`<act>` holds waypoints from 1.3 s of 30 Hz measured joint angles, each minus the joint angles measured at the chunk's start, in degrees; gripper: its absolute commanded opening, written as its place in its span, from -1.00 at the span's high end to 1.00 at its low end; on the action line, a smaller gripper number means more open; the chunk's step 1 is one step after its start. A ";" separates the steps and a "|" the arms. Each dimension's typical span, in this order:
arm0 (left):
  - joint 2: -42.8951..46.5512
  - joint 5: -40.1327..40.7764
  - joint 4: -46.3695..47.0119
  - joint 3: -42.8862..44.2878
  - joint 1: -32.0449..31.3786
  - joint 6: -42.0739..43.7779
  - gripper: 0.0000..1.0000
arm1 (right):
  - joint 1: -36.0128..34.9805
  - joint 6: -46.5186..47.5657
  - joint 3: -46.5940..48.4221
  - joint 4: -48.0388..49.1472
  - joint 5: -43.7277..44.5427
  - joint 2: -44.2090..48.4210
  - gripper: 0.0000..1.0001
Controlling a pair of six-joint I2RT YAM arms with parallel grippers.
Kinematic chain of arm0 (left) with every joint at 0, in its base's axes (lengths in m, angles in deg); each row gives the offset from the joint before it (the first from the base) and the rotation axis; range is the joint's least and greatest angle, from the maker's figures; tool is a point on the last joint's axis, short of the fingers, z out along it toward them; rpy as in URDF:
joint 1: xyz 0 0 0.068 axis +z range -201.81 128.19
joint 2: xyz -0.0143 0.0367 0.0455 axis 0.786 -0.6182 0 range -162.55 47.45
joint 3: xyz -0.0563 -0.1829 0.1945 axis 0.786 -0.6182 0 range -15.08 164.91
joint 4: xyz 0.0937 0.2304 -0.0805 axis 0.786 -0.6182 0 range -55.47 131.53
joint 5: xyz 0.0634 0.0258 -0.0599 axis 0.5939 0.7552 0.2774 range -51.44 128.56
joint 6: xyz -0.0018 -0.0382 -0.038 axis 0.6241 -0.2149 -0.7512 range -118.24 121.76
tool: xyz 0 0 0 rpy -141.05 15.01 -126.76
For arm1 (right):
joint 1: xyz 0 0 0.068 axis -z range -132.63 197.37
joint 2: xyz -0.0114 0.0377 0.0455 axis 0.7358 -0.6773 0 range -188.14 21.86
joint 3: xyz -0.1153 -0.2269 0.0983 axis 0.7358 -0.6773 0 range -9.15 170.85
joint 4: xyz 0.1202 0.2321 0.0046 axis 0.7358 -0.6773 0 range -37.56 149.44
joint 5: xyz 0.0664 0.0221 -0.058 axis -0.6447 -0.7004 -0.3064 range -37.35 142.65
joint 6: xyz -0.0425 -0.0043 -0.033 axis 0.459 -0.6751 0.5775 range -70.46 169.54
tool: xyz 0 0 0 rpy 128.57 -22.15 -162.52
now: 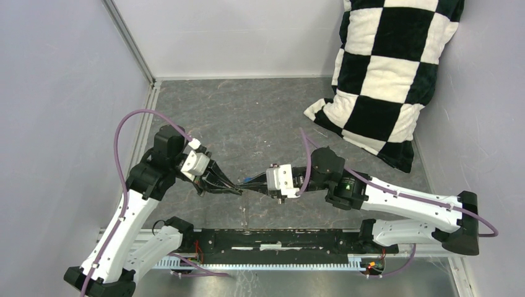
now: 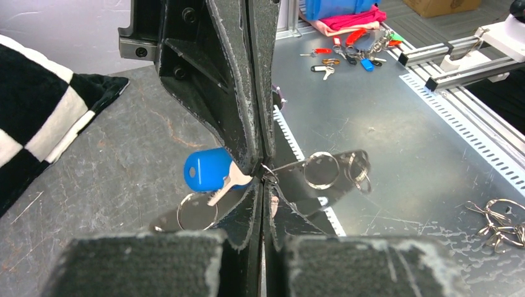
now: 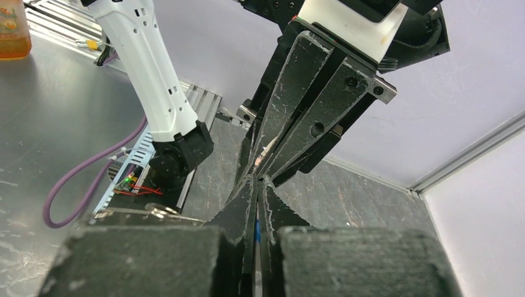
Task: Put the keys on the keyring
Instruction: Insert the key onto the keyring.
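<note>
My two grippers meet tip to tip above the grey table's front middle. My right gripper point(image 1: 256, 184) is shut on the blue key point(image 2: 207, 168). The key's head and short silvery blade stick out beside the right gripper's fingers point(image 2: 244, 117), and a blue sliver point(image 3: 255, 232) shows between its jaws. My left gripper point(image 1: 237, 187) is shut where the keyring point(image 2: 291, 166) crosses its tips. The keyring is a thin dark strip seen edge-on, carrying silver split rings point(image 2: 322, 170). Another split ring point(image 2: 197, 211) sits lower left. The contact point itself is hidden by the fingers.
A black-and-white checkered pillow point(image 1: 384, 74) leans in the back right corner. A black rail point(image 1: 278, 238) runs along the near edge. On the metal bench beyond lie several coloured keys point(image 2: 350, 52) and loose rings point(image 2: 498, 219). White walls enclose three sides.
</note>
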 measured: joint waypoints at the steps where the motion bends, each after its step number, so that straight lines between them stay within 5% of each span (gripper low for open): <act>1: 0.00 -0.20 -0.02 0.00 0.00 0.00 0.96 | 0.04 0.11 0.48 -0.59 -0.26 -0.24 0.88; 8: 0.09 -1.01 -0.20 0.00 0.00 0.09 0.96 | 0.13 2.27 5.53 -6.80 -0.83 -2.84 0.47; 39: 0.92 -2.05 -0.04 0.00 -0.02 2.99 0.95 | 3.08 2.45 17.86 -23.98 -4.55 -7.13 0.19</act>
